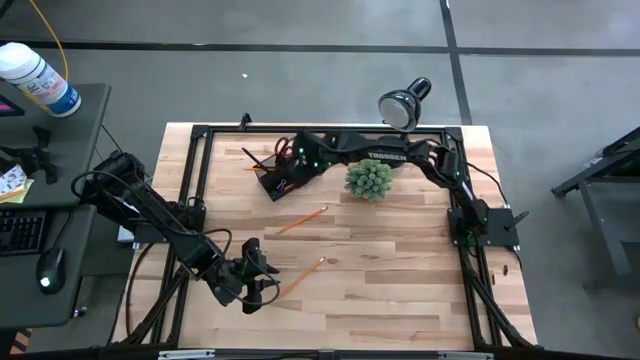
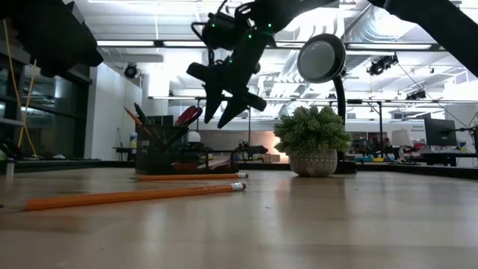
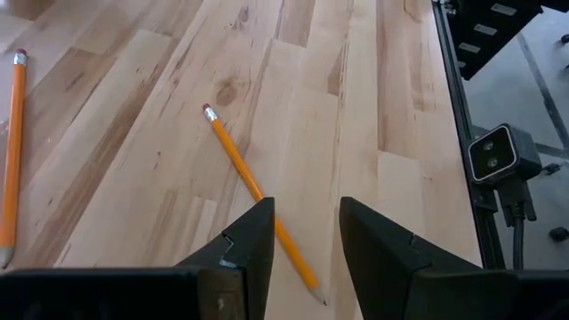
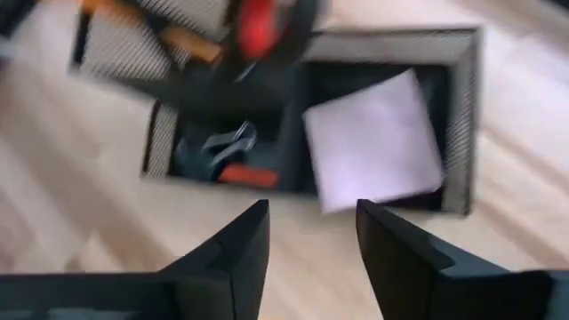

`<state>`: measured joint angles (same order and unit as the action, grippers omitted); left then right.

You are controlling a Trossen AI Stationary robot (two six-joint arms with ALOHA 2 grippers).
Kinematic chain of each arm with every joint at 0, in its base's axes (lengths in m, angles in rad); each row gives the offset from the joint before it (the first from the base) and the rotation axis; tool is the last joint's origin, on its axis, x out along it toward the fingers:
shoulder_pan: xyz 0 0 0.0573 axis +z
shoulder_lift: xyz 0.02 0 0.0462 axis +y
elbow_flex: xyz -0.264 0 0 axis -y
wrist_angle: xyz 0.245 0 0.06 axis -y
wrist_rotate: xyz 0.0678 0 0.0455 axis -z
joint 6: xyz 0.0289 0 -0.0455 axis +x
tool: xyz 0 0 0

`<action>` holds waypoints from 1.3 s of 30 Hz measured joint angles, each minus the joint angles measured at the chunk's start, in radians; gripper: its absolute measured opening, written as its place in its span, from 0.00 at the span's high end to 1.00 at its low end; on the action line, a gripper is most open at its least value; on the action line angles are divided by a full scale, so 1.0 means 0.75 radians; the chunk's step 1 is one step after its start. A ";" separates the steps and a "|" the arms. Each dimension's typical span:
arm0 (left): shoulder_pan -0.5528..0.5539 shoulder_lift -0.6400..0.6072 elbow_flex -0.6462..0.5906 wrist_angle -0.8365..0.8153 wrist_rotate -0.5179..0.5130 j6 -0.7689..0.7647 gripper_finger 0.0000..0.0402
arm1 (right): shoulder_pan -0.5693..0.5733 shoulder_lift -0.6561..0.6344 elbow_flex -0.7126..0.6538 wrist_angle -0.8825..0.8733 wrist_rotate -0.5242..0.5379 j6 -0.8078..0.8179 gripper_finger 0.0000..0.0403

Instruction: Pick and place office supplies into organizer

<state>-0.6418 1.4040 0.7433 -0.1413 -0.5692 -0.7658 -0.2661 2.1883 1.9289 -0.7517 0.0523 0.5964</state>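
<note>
The dark organizer (image 1: 278,178) stands at the table's far side, left of the middle. It holds pens, a pencil, red-handled scissors (image 4: 258,22), a binder clip (image 4: 218,149) and a pale pink pad (image 4: 373,142). My right gripper (image 2: 230,101) hangs open just above it with nothing between its fingers. Two orange pencils lie flat on the table: one (image 1: 300,221) near the middle, the other (image 1: 302,276) toward the near edge. My left gripper (image 3: 307,209) is open above the point end of the nearer pencil (image 3: 253,187) and does not touch it.
A green spiky plant in a pot (image 1: 368,180) stands right of the organizer, under my right arm. A black desk lamp (image 1: 403,105) stands at the far edge behind it. Bare wood spreads across the table's middle and right. A black frame rail (image 3: 453,98) borders the table.
</note>
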 joint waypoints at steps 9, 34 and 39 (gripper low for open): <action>0.000 0.000 0.000 0.009 0.038 0.003 0.71 | 0.207 -0.072 0.000 -0.294 -0.348 -0.426 0.68; 0.061 0.007 0.000 -0.002 -0.022 -0.234 0.71 | 0.961 -0.137 -0.019 -0.791 0.163 -0.339 0.71; 0.134 0.034 0.000 0.162 -0.051 -0.139 0.71 | 1.013 -0.137 -0.019 -0.752 0.254 -0.229 0.71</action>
<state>-0.5416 1.4293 0.7430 -0.0200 -0.6072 -0.8700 0.4939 2.0857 1.9148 -1.3160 0.2428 0.4245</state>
